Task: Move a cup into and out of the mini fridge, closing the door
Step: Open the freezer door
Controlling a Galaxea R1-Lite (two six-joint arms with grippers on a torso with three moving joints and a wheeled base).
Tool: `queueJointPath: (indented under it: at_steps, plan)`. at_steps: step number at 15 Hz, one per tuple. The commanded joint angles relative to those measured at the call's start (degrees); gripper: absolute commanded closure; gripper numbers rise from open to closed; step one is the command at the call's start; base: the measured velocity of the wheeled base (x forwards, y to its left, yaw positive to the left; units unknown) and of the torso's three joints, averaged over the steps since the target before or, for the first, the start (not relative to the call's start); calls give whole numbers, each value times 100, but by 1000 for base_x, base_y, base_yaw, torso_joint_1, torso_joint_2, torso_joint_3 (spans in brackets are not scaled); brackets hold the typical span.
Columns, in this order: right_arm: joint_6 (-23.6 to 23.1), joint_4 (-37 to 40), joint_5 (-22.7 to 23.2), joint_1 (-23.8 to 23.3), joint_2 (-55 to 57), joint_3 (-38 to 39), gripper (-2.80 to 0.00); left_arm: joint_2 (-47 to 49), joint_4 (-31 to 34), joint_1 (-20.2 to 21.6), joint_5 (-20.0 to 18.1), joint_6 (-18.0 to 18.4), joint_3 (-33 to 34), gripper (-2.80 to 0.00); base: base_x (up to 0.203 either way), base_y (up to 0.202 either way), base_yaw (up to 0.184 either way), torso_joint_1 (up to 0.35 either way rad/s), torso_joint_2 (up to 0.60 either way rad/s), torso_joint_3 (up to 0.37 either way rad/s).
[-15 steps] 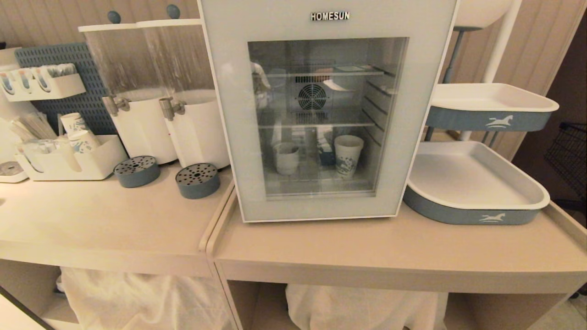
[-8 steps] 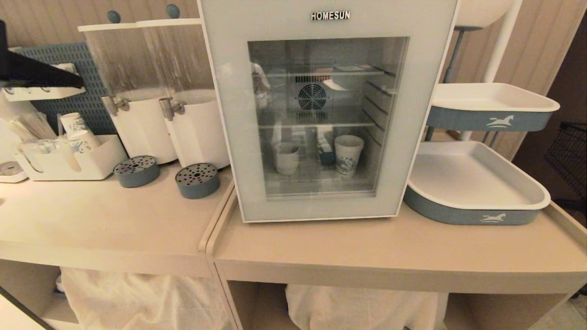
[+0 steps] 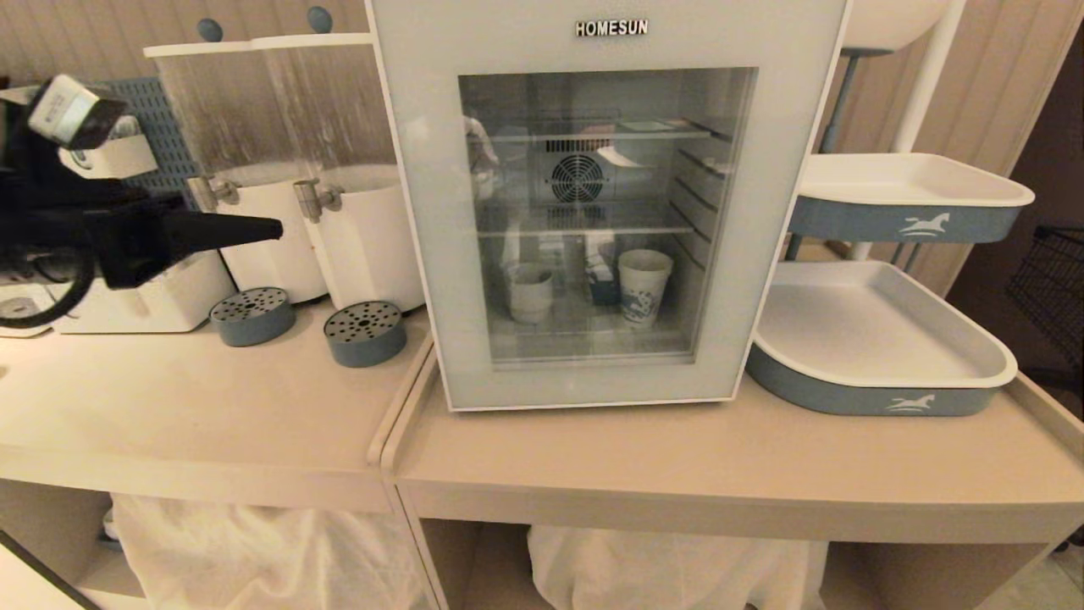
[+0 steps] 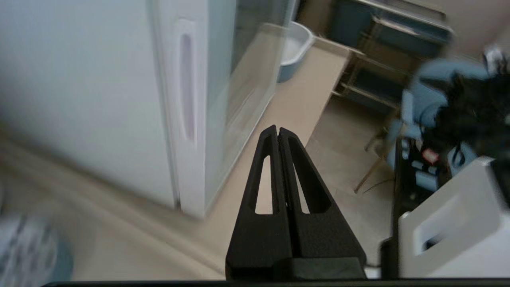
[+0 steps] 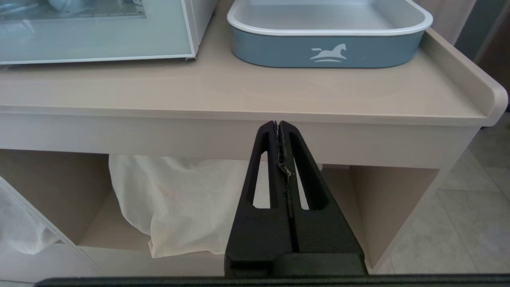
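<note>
Nearest to you, your right tool hung low in front of the pale wooden counter, below its front edge. Its two black fingers were pressed together and held nothing. It looked parked there, out of the way, so the other arm had room to work.

Your left tool was up over the left part of the counter, level, with its tip pointing at the big white boxy mini fridge. Its fingers were pressed together too, and they pinched nothing. In the left wrist view the tool was aimed near the long upright slot handle in the side edge of the fridge's white-framed glass door, but it was still apart from it. I think you kept the fingers together to make one thin tip that could slip into that slot and pull.

The door was shut flat against the fridge, so nothing could go in or out yet.

Through the glass, on the bottom wire shelf, stood a small squat white cup. Beside it stood a taller paper cup with a blue pattern. The small cup looked like the one to move, so the job seemed to be at its start.

Further back on the left stood two white round drink dispensers with taps.
</note>
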Motion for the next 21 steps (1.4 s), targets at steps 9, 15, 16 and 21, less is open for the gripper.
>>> queueJointPath:
  at_steps: [9, 15, 16, 21]
  plan:
    - [-11, 1, 1, 4, -2, -5, 0, 131, -126, -1186, 654, -1709, -424, 0, 0, 0, 0, 0, 0, 0]
    - [-11, -8, 1, 4, -2, 4, 0, 560, -383, -1244, 1025, -2885, -860, 0, 0, 0, 0, 0, 0, 0]
    - [-11, 1, 1, 4, -2, -5, 0, 550, -445, -1244, 1082, -2880, -690, 0, 0, 0, 0, 0, 0, 0]
    - [-11, 1, 1, 4, -2, -4, 0, 479, -1536, -1237, 1331, -3522, -150, -280, 0, 0, 0, 0, 0, 0]
